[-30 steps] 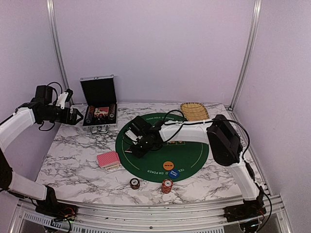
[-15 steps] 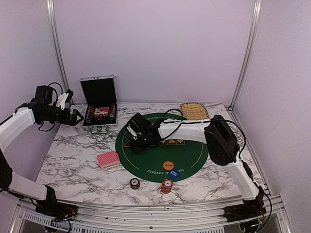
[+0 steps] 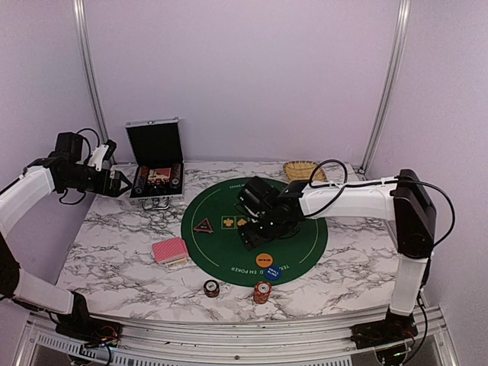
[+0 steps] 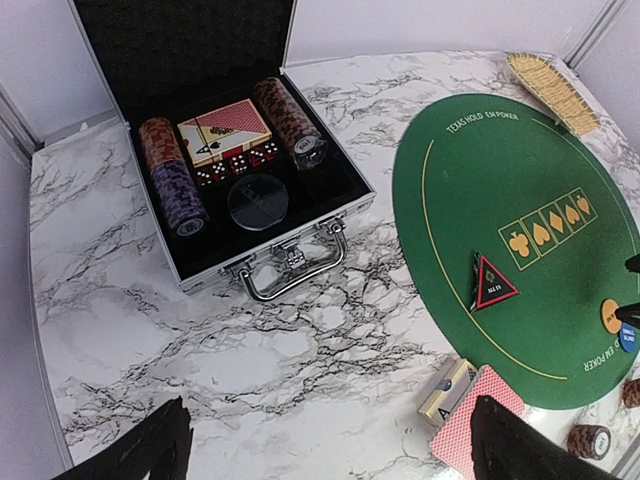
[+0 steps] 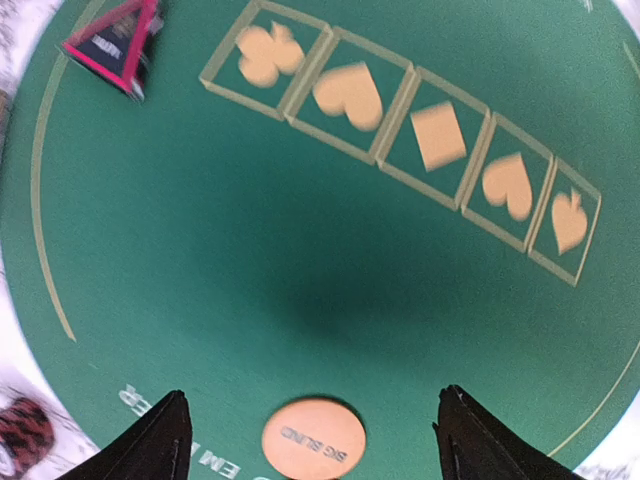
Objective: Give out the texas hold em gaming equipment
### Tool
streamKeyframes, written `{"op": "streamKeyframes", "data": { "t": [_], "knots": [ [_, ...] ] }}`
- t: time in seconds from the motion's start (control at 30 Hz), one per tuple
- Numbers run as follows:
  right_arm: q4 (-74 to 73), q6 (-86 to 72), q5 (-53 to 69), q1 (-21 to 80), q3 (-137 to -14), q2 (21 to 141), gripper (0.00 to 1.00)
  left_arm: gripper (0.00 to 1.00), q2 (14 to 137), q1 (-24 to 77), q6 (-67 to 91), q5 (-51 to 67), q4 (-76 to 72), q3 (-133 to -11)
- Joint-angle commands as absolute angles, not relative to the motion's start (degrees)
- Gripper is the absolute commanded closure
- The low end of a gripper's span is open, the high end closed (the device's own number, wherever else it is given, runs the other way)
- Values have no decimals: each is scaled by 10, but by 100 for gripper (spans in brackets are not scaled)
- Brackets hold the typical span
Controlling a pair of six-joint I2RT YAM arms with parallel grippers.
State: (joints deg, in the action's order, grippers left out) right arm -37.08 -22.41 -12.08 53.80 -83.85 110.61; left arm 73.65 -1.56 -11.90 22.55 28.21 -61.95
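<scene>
A: What did the silver case [image 4: 300, 232] hold?

B: It stood open at the far left of the marble table [image 4: 150, 330], lid up. In its black lining lay two rows of chips [image 4: 172, 178], one on each side. A boxed deck [image 4: 225, 130] sat between them, with small dice [image 4: 235, 172] in front of it and a clear round disc [image 4: 258, 201] nearest the handle.

A: And the woven tray [image 3: 303, 169]?

B: It was at the far right edge of the green mat [image 4: 450, 190]; its inside was too small to read.

A: Where was the gear that was out?

B: The triangular marker [image 4: 493, 284], black with a red border, lay on the mat's left part, near the club square. The orange disc [image 5: 313, 438] lay toward the mat's near edge, the blue disc [image 3: 273, 273] just beside it. The red-backed cards [image 3: 170, 251] sat piled on the marble just left of the mat. Two short stacks of poker chips [image 3: 261, 291], striped red and dark, stood on the marble by the mat's near edge, apart from each other.

A: The grippers?

B: The left gripper [image 4: 330, 410] hung left of the case, jaws spread wide and holding nothing. The right gripper [image 5: 312, 395] hovered over the mat above the orange disc, jaws well apart and empty too.
</scene>
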Motion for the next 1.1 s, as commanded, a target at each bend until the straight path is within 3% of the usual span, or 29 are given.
{"op": "streamKeyframes", "data": {
  "t": [0.0, 0.53, 1.07],
  "knots": [
    [-412, -299, -115, 541, -772, 1077, 17, 1, 747, -18, -128, 241, 302, -639],
    [-394, -343, -93, 573, -773, 1109, 18, 1, 748, -18, -129, 234, 303, -663],
    [-369, -350, -99, 555, -754, 1130, 45, 1, 751, -18, -129, 234, 303, -664]
  ]
}}
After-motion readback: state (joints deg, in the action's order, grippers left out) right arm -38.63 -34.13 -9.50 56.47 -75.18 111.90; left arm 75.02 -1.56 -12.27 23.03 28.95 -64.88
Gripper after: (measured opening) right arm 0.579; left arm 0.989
